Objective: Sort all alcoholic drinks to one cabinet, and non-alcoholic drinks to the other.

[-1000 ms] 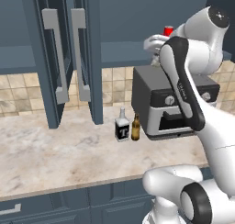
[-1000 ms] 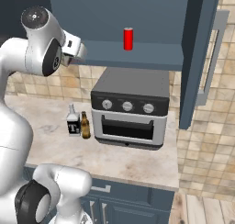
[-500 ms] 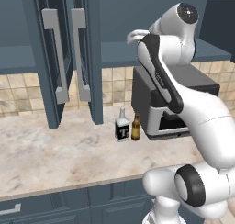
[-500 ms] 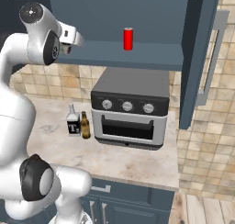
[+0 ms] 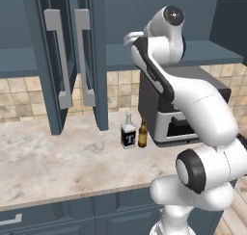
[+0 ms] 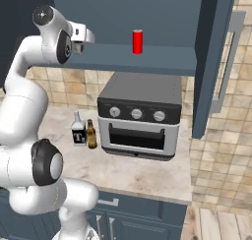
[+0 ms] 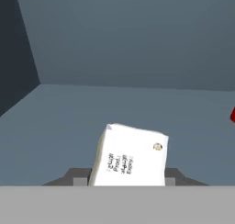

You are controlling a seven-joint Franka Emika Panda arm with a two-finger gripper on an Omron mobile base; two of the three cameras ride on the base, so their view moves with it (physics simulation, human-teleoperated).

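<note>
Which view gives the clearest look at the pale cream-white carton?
The hand view: the pale carton sits large between the gripper fingertips, label text visible, over the cabinet shelf. In both base views the arm's hand hides it.

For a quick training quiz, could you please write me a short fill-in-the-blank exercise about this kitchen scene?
1. The plain red can stands on the open cabinet's ____.
2. The clear liquor bottle and brown beer bottle stand on the ____.
3. The gripper is shut on a pale ____ carton.

Missing words: shelf; counter; cream-white
</note>
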